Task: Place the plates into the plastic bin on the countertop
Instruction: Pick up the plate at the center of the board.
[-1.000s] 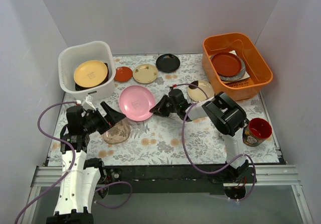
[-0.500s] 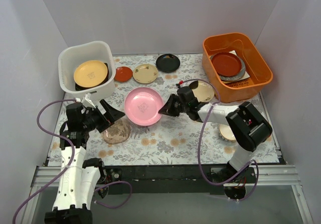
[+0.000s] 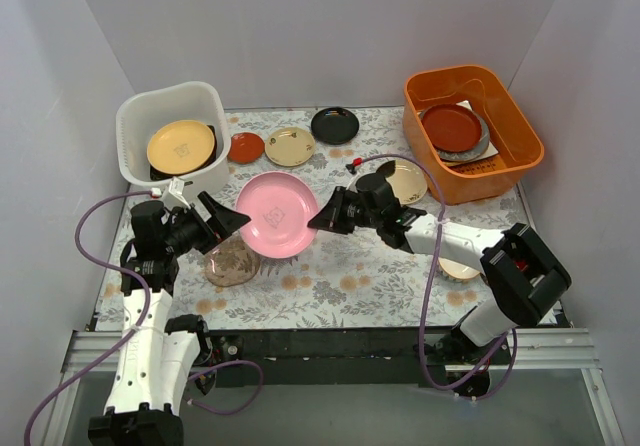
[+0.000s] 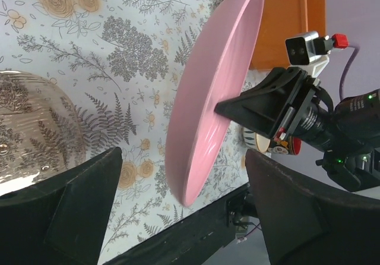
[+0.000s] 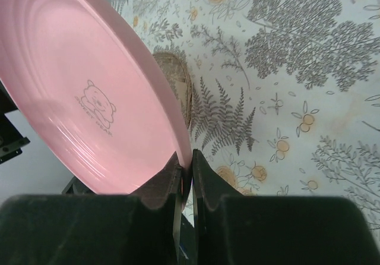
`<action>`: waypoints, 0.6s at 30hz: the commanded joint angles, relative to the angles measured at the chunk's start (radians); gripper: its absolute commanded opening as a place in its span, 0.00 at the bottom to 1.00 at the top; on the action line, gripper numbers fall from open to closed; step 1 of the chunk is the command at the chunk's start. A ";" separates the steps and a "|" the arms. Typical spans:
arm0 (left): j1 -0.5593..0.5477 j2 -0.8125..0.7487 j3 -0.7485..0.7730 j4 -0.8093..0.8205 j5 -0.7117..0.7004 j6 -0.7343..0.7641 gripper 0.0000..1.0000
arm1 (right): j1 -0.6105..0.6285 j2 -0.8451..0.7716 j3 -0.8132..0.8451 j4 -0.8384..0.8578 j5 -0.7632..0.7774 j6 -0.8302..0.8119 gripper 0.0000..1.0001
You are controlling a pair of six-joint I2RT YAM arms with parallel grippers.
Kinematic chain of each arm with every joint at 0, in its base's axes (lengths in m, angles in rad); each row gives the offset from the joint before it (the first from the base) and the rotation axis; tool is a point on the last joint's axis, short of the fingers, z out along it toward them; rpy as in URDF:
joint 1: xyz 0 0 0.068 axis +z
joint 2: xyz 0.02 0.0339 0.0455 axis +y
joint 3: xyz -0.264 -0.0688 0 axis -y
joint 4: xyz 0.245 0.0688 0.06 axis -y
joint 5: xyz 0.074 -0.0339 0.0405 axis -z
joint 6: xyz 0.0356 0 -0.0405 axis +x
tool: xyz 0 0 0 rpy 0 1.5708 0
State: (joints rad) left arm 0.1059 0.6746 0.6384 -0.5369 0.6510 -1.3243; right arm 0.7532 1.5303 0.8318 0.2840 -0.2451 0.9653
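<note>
Right jaws pinch the rim of the pink plate (image 3: pixel 277 214) (bear print), tilted above the table (image 3: pixel 340 276); left jaws gape released beside it.

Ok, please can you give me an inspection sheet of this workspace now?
Surface: countertop, fern print.
Job's things: pink plate held tilted in the air; yellow plate in bin; red plate, beige plate, black plate, brown plate on countertop.
Clutter: orange tub holding dishes.
Hands: right hand shut on pink plate's rim; left hand open beside it.
Cables: purple cables loop by both arms.
Surroundings: white walls.
</note>
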 commanded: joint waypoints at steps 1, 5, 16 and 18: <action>-0.011 -0.006 -0.016 0.048 0.033 0.004 0.82 | 0.043 -0.030 0.033 0.032 -0.019 0.010 0.01; -0.011 -0.024 -0.028 0.057 0.030 0.001 0.63 | 0.070 -0.013 0.069 0.021 -0.019 0.010 0.01; -0.012 -0.024 -0.032 0.058 0.027 -0.004 0.00 | 0.086 -0.030 0.084 0.014 -0.033 0.010 0.03; -0.012 -0.026 -0.031 0.057 0.019 -0.004 0.00 | 0.086 -0.036 0.082 0.017 -0.043 0.009 0.08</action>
State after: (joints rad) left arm 0.0990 0.6628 0.5934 -0.5095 0.6010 -1.2743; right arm 0.8261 1.5246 0.8810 0.2649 -0.2615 0.9840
